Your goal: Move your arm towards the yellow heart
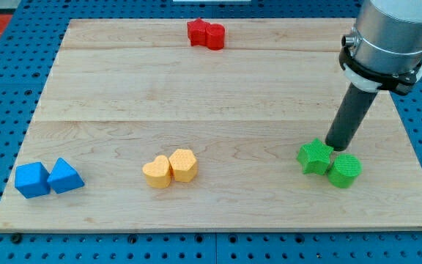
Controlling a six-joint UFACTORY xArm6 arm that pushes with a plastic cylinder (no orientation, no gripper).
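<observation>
The yellow heart (184,165) lies near the view's bottom edge of the wooden board (196,81), a little left of centre, touching a second yellow block (157,172) on its right whose shape is plainly a hexagon. My tip (335,149) is well apart from the heart, far to the view's right, at about the same height on the board. There is no gripper to open or close, only the rod. The tip sits just above the seam between a green star (314,156) and a green cylinder (344,171), which touch each other. At the bottom left lie a blue cube (32,180) and a blue triangular block (65,176), touching. Two red blocks (206,34) sit together at the top.
</observation>
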